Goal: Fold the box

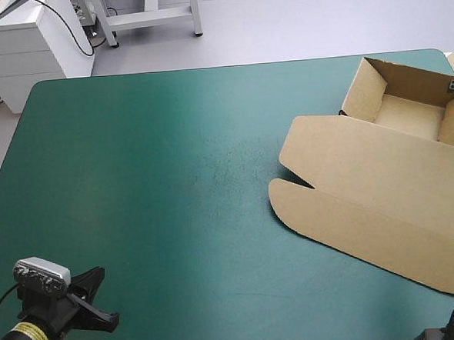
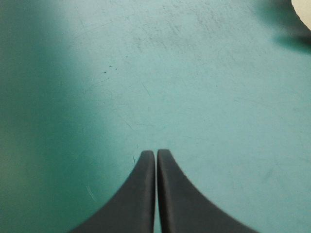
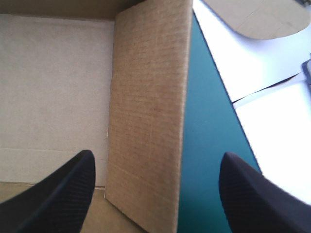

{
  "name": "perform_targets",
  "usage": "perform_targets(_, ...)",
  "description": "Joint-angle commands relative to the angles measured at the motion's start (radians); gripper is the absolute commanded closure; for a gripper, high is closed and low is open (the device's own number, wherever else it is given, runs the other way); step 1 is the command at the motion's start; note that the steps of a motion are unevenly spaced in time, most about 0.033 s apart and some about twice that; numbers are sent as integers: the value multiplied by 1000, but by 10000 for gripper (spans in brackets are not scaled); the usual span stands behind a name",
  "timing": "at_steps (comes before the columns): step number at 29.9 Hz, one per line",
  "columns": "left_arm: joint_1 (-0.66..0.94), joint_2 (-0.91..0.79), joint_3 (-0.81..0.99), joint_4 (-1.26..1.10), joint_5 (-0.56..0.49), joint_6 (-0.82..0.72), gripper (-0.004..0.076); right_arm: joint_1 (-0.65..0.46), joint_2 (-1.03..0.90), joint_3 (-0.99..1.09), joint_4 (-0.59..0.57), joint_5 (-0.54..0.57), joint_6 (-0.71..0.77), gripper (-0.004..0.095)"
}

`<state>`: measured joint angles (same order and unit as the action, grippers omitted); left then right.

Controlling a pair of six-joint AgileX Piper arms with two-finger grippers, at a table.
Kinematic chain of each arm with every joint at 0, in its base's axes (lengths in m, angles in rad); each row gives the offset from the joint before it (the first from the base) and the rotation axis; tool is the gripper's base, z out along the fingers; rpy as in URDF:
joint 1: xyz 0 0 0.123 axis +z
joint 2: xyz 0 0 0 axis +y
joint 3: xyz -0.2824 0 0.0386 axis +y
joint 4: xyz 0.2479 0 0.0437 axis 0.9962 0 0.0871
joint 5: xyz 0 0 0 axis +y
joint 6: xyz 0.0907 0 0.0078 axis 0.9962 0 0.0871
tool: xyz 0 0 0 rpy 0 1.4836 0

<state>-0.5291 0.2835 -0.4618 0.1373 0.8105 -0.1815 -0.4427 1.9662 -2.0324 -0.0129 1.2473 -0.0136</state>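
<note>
The brown board box (image 1: 396,156), a cut sheet partly raised into shape, is seen on the right part of the worktop (image 1: 174,181), which is spread with a teal-green cover. Its open tray (image 1: 409,116) is set toward the far right corner with its walls raised. Its broad lid (image 1: 368,215) is laid flat on the cover, reaching toward the near edge, and the rounded flaps are not tucked.

The right claw (image 3: 158,158) is held wide open and has hold of nothing. Its black fingers are spread to either side of one raised side wall (image 3: 146,97) of the tray, one finger over the tray's pale floor and the other outside, over the cover. This straddling stance is judged to have been taken so that the wall can be pinched or pressed home into its fold. Whether the wall is already tucked cannot be told.

The left claw (image 2: 156,156) is closed to a point with nothing between its fingers. It is held over bare cover near the near left corner, well apart from the box. It is judged to be parked there so that the working side is left free.

A further piece of brown board (image 3: 262,19) is seen beyond the worktop's right edge. Because the tray is set close to that edge, a sideways push on the light board could, it is judged, slide the box toward it, so a steady downward or pinching action would be called for.
</note>
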Motion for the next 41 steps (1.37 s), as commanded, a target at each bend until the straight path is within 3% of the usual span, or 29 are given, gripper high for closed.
perform_targets(1, -3, 10, -24, 16, -72, -5, 731, -7, -145, -27, -26, -1, -28, 290)
perform_targets(6, -3, 10, -22, 45, -46, -5, 731, -7, -293, 18, 54, -1, -24, 362)
perform_targets(10, -3, 10, 5, 43, -49, -5, 731, -7, -420, 177, 165, -1, -118, 457)
perform_targets(14, -3, 10, 14, 43, -71, -5, 731, -7, -569, 445, 213, -15, -156, 686)
perform_targets(18, -3, 10, 14, 43, -88, -5, 731, -7, -718, 680, 276, -148, -207, 930)
perform_targets(21, -3, 10, 14, 41, -74, -7, 731, -5, -831, 799, 395, -262, -282, 923)
perform_targets(25, -3, 10, 14, 37, -66, -9, 731, 34, -968, 869, 496, -303, -389, 923)
perform_targets(31, -3, 10, 16, 37, -70, -9, 731, 226, -1123, 923, 494, -369, -425, 923)
perform_targets(35, -3, 10, 16, 35, -70, -9, 731, 424, -1200, 984, 482, -455, -480, 923)
perform_targets(39, -3, 10, 16, 33, -70, -3, 731, 581, -1297, 1101, 430, -551, -599, 923)
perform_targets(41, -3, 10, 16, 33, -69, -3, 731, 619, -1354, 1166, 386, -565, -584, 923)
